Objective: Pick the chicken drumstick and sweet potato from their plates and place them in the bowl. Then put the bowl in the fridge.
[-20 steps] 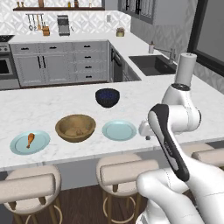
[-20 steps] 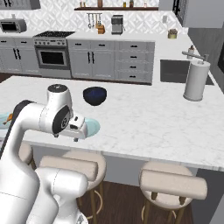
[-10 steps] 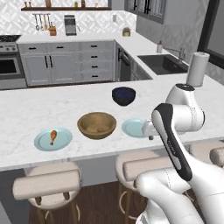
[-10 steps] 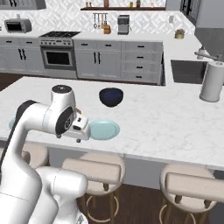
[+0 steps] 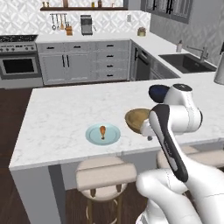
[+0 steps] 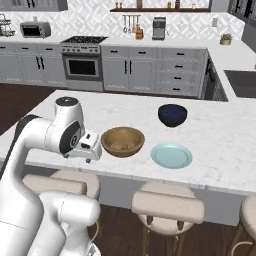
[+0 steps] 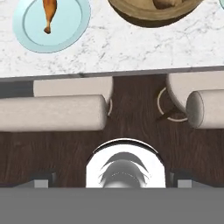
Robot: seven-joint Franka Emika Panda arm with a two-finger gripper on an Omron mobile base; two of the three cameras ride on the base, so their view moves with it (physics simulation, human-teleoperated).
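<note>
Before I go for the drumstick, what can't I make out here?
Wide wooden bowl, hand view: top edge cuts off the brown lump inside it.
Light-blue round plate under the drumstick, hand view: cropped by the top edge.
Dark blue bowl, left base view: half covered by the white arm.

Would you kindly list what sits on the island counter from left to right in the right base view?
Wide round wooden bowl → flat round light-blue plate; the smaller dark blue-black bowl overlaps the plate's span, farther back.
</note>
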